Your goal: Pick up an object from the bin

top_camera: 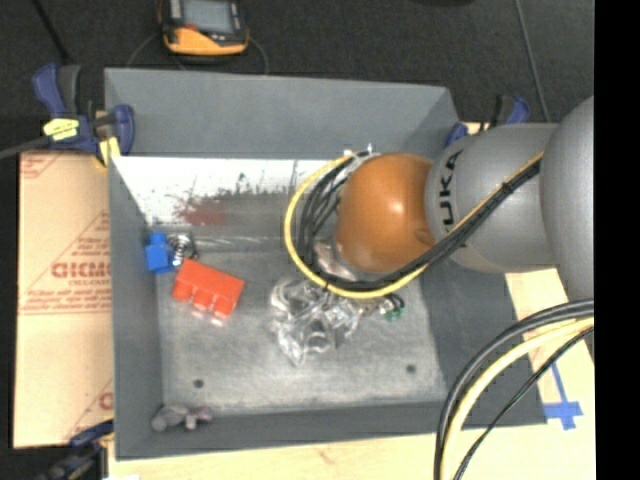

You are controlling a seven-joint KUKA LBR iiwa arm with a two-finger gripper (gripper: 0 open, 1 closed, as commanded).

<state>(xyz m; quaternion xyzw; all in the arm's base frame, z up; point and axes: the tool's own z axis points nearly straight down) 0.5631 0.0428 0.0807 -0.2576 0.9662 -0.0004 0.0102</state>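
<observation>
Along the near wall of the bin, toward its left corner, lies a small grey piece, well apart from the rest. Farther in, at the middle of the floor, sits a clear, crumpled-looking plastic thing, with a small dark green bit just beside it on the right. Left of these an orange-red block lies flat, and beyond it a small blue piece rests close to the left wall. Over the far edge of the clear thing hangs the arm's orange wrist cover, ringed by black and yellow cables. The gripper is tucked under it, and whether it is spread or closed I cannot tell (the cover hides the working end).

The clear plastic thing looks the likeliest pick, being right under the wrist. To do it well, the descent should centre on its bulk rather than its far rim, go low enough to close on a firm fold instead of a thin flap, and keep off the green bit so only one thing lifts. Such plastic may flex or slip, so a steady squeeze before a straight lift seems wise.
</observation>
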